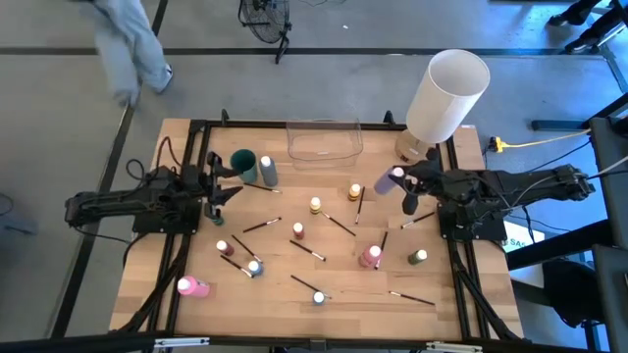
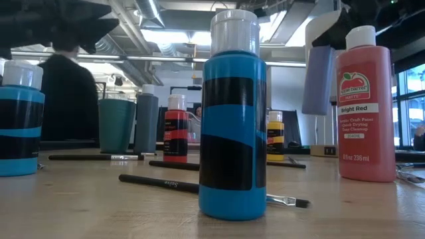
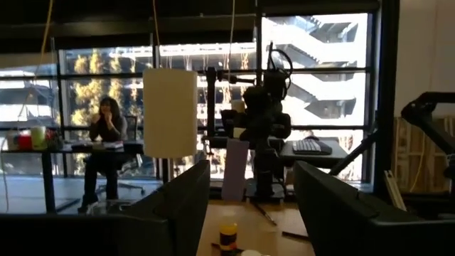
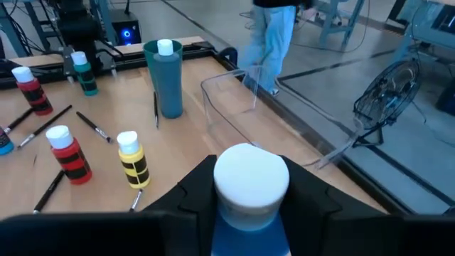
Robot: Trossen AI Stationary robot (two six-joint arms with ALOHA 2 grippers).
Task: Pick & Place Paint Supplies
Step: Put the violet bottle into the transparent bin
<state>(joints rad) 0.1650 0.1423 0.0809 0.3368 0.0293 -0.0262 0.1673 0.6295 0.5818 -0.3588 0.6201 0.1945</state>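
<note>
"Table (image 1: 157,257) first, then down in size: what is on it?"

"White cylinder (image 1: 446,93) at the far right corner, which I leave alone. Next the clear container (image 1: 324,124) at the far edge; I see nothing in it. The small bottles stand scattered on the wood, one pink bottle (image 1: 192,286) standing upright near the front left, and thin paintbrushes (image 1: 262,226) lie among them."

"And your hands?"

"My right hand (image 1: 404,188) is clamped round the lilac bottle (image 1: 388,182), lifted off the table, just beside the cylinder's foot and near the container. My left hand (image 1: 221,186) hangs with its fingers apart and nothing between them, close to the teal bottle (image 1: 243,162)."

"How would you place it well?"

"I'd say carry it clear of the cylinder, keep the cap up, bring it over the middle of the container rather than its thin wall, and go low before letting go, so it doesn't topple"
</note>
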